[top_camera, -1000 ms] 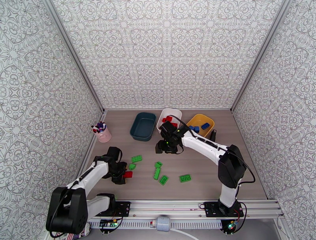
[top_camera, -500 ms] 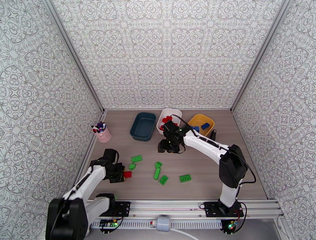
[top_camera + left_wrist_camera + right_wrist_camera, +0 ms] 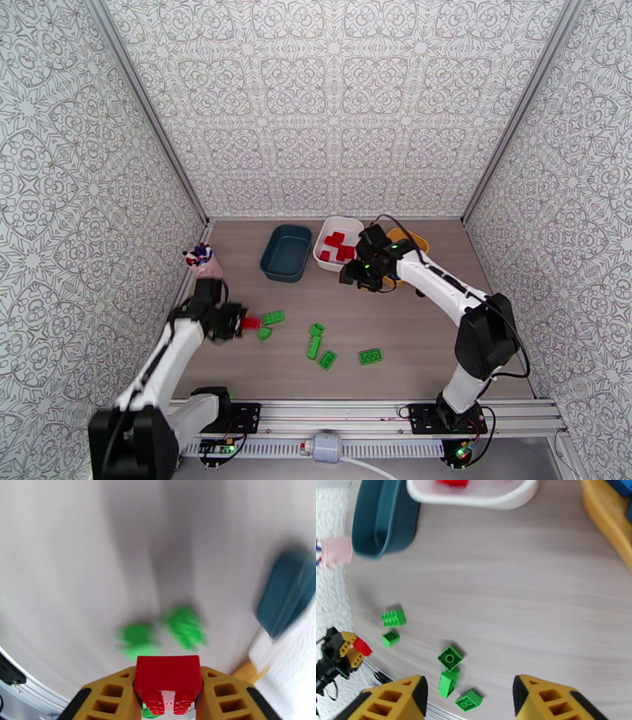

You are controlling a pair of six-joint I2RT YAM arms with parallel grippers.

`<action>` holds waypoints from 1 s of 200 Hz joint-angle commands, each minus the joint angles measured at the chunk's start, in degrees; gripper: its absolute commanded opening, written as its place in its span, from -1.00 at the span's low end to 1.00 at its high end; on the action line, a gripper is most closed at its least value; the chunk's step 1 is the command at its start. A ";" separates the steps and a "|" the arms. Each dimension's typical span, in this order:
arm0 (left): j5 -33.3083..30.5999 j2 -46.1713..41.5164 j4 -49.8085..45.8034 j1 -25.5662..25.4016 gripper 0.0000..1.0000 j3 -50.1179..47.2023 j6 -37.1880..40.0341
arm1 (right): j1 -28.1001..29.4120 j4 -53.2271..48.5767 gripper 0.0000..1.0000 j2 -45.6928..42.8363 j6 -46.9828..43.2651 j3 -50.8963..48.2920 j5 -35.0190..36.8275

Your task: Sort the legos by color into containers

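Red lego (image 3: 168,675) was clamped tight in the left gripper (image 3: 168,695) above the table (image 3: 426,324), beside two green legos (image 3: 273,317), right gripper (image 3: 470,695) stood spread wide and empty near the white tray (image 3: 330,223) holding red bricks (image 3: 338,246), teal tray (image 3: 288,251) alongside, four more green legos (image 3: 326,360) lay scattered mid-table.

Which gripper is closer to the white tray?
Right. The right gripper hangs at the near right corner of the white tray; the left gripper, gripping a red brick, sits far front-left.

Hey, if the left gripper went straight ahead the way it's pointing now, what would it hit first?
The left gripper, shut on a red brick, would likely meet the two green bricks just ahead, unless it passes above them.
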 commanded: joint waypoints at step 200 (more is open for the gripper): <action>5.55 56.25 7.59 -20.30 0.53 75.11 25.41 | -10.62 -0.90 0.26 -13.39 0.37 -11.13 -2.68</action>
